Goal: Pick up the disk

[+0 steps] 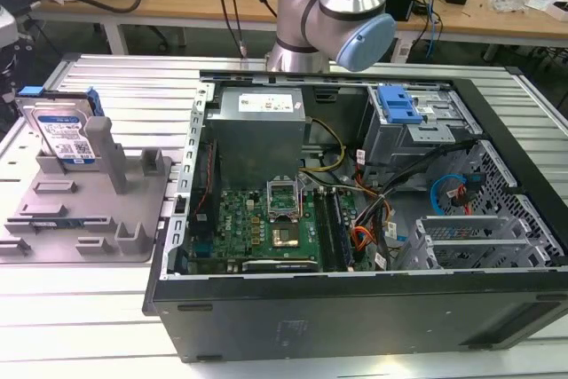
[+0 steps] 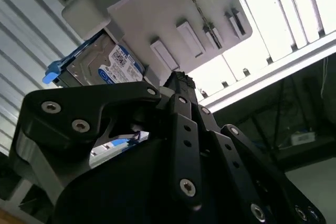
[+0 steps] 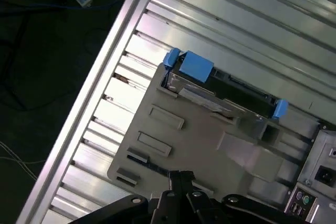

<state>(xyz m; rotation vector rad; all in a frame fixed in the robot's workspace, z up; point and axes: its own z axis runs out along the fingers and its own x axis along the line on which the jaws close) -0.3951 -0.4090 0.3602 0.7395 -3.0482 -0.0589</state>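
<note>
The disk is a silver-grey hard drive with a white-and-blue label and blue side rails. It stands on edge at the back of the grey pegged fixture, at the exterior view's left. Both wrist views look down on the disk and the fixture. My black gripper hangs above the fixture, well apart from the disk. Its fingertips meet with nothing between them.
An open black computer case lies in the middle of the ribbed metal table, right of the fixture. It holds a motherboard, cables and a blue drive-bay bracket. The arm's base rises behind the case.
</note>
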